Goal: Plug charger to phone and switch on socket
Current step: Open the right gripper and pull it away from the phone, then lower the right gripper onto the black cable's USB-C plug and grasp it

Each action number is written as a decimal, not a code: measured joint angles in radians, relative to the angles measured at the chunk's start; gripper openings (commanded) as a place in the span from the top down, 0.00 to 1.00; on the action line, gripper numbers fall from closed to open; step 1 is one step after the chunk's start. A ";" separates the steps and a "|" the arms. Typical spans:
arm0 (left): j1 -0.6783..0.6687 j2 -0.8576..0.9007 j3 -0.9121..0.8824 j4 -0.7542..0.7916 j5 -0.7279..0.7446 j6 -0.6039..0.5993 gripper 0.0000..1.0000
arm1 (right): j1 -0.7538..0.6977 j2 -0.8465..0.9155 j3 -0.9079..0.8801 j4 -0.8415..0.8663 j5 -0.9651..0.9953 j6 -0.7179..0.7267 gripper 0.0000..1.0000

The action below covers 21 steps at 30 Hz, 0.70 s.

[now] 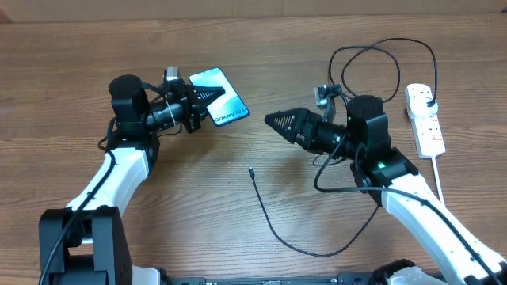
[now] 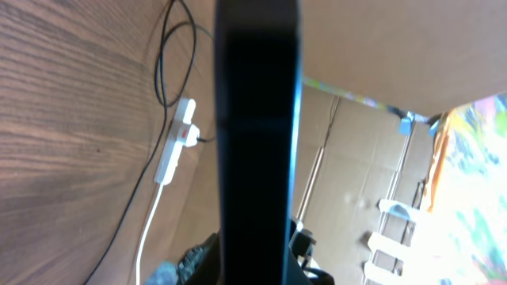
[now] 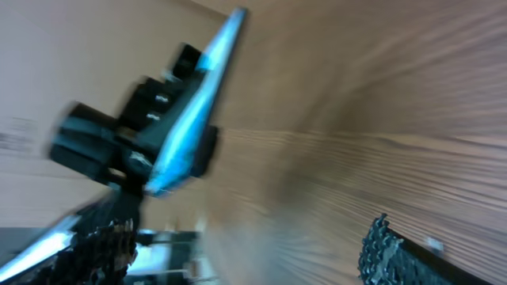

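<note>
Left pincer (image 1: 207, 101) is clamped on one long side of the phone (image 1: 225, 98), whose lit light-blue screen is seen from overhead. In the left wrist view the phone is shown edge-on as a dark bar. The right pincer (image 1: 271, 119) is pointed left at the phone and kept apart from it. It is open, though the right wrist view is blurred.

A brown wood-grain table (image 1: 71, 55) is used as the surface, and a cardboard wall (image 1: 238, 6) is seen along its far side. "Galaxy" can be read on the screen. The red marks on the socket (image 1: 425, 120) are too small to read.

The socket is laid at the far right, with a white cord (image 1: 439, 178) led toward the near edge. The charger (image 1: 273, 228) is plugged into it, and its small tip is left on the table between the arms. Both arms are bent at the elbow, with the wrists turned inward toward each other.
</note>
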 measured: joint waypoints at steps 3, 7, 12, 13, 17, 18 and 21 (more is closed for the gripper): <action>0.002 0.021 0.000 0.003 0.037 0.000 0.96 | 0.023 -0.032 0.000 -0.104 0.063 -0.079 0.12; 0.001 0.080 0.000 0.005 0.069 0.004 0.96 | 0.093 -0.043 0.000 -0.230 0.164 -0.177 0.13; 0.001 0.130 0.000 0.006 0.086 0.034 0.96 | 0.220 -0.043 0.000 -0.320 0.336 -0.270 0.15; 0.001 0.131 0.000 0.006 0.087 0.039 0.96 | 0.250 -0.043 0.000 -0.332 0.375 -0.286 0.15; 0.001 0.131 0.000 0.010 0.089 0.055 0.96 | 0.368 -0.043 0.000 -0.369 0.538 -0.344 0.15; 0.001 0.131 0.000 0.010 0.089 0.056 0.95 | 0.396 -0.043 0.000 -0.373 0.581 -0.360 0.15; 0.001 0.131 0.000 0.010 0.089 0.059 0.96 | 0.452 -0.034 0.000 -0.377 0.671 -0.393 0.17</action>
